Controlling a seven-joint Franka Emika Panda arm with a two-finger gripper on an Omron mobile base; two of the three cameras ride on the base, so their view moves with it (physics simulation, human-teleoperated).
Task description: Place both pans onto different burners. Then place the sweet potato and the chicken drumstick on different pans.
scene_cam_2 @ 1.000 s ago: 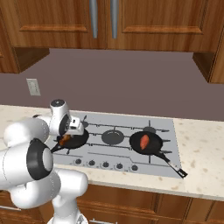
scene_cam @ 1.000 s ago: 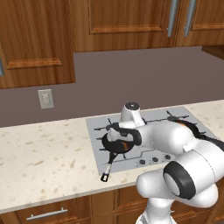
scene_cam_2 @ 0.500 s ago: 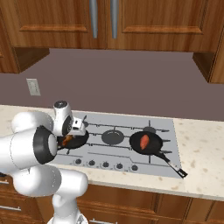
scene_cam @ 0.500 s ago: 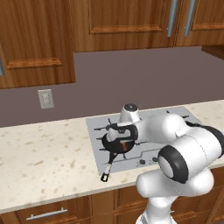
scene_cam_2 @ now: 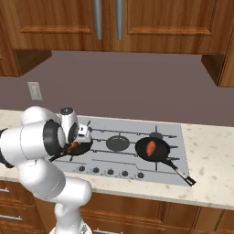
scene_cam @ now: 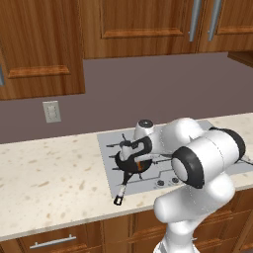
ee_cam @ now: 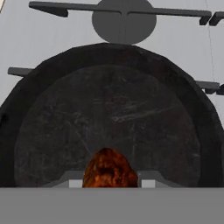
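Two pans already sit on separate burners of the cooktop (scene_cam_2: 178, 137), flat grey steel under thin black grates, presumably spread apart so each food gets its own. Right pan (scene_cam_2: 153, 149): shallow, round, black, long thin handle angled toward the counter edge, with the sweet potato (scene_cam_2: 151, 147) lying in its bowl, orange-red and tapered. Left pan (scene_cam: 129, 163): same shape, handle pointing at the front edge, dull scratched floor plain in the hand view. Directly above that bowl, the gripper (ee_cam: 110, 177), clamped on the drumstick (ee_cam: 110, 168) (a lumpy, glossy red-brown piece wedged between the fingertips), held low and centred, probably so it drops inside the rim rather than on the grate. Release looks like the only step left, judging by this layout.
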